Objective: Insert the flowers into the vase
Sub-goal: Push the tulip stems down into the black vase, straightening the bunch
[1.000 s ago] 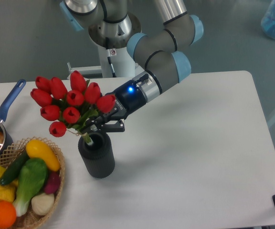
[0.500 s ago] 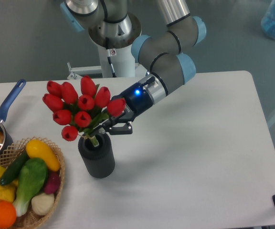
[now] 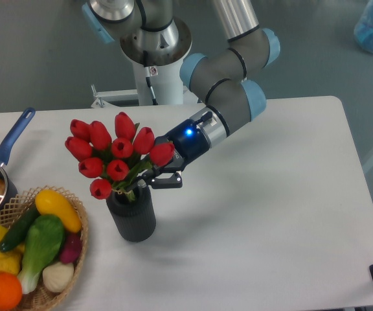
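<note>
Nearest to us, well down and to the left of our gripper (image 3: 153, 177), sits the basket of vegetables (image 3: 33, 253), untouched. Just below the gripper stands the vase (image 3: 132, 213), and the stems of the flowers (image 3: 114, 155) now run down into its mouth. Over the last second we have swung the bunch rightward and more upright: the buds were leaning out to the left of the vase, and now they sit almost over it, just left of our fingers. Our jaws are closed narrow on the stems just above the vase's rim. We judge the insertion nearly done; what remains is lowering a little further and letting go. Farther off to the left lies the blue-handled pan (image 3: 5, 155).
</note>
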Available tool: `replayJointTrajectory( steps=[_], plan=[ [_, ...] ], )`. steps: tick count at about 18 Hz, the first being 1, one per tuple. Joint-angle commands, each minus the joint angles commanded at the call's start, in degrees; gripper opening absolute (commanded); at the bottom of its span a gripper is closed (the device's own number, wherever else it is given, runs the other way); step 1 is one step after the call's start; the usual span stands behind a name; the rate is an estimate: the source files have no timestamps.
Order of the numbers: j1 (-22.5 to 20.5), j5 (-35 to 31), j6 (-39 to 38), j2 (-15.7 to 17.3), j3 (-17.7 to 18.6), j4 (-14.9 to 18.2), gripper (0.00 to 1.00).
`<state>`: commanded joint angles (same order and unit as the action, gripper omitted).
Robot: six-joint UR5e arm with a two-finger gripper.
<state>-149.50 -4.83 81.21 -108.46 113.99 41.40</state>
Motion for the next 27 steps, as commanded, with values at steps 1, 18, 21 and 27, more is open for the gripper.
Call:
replayJointTrajectory(
  steps=[1,18,21,27],
  plan=[
    [0.0,0.0,0.1,-0.1,0.1,0.0,0.22],
    [0.3,0.0,3.1,-1.1,2.2,-0.1,0.25],
    [0.2,0.0,3.3,-1.2,2.4,0.0,0.25],
    [0.1,0.0,4.7,-1.3,2.5,0.0,0.31]
  ],
)
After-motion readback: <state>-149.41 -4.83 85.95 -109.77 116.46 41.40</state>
